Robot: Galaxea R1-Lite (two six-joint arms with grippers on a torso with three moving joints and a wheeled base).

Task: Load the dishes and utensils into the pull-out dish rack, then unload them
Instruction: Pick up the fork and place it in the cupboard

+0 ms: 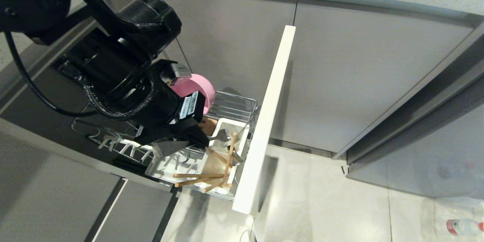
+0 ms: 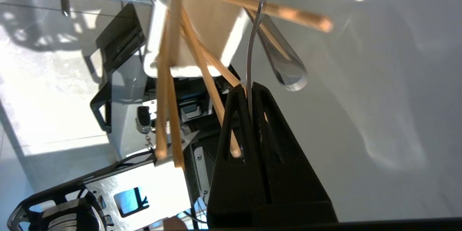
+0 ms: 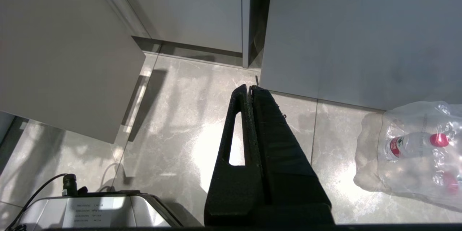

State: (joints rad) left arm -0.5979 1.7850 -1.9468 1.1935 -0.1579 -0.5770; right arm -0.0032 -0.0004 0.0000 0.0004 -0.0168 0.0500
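The left gripper [image 2: 249,92] is clamped on the thin handle of the fork [image 2: 252,43], whose long axis runs straight out from the fingertips, tines pointed into the white utensil caddy [image 1: 236,130] at the front of the pull-out dish rack [image 1: 242,106]. Chopsticks [image 1: 206,179] are splayed from the same caddy. The pink bowl [image 1: 198,87] is seen behind. The right gripper [image 3: 249,90] is held closed and empty above the floor [image 3: 173,115].
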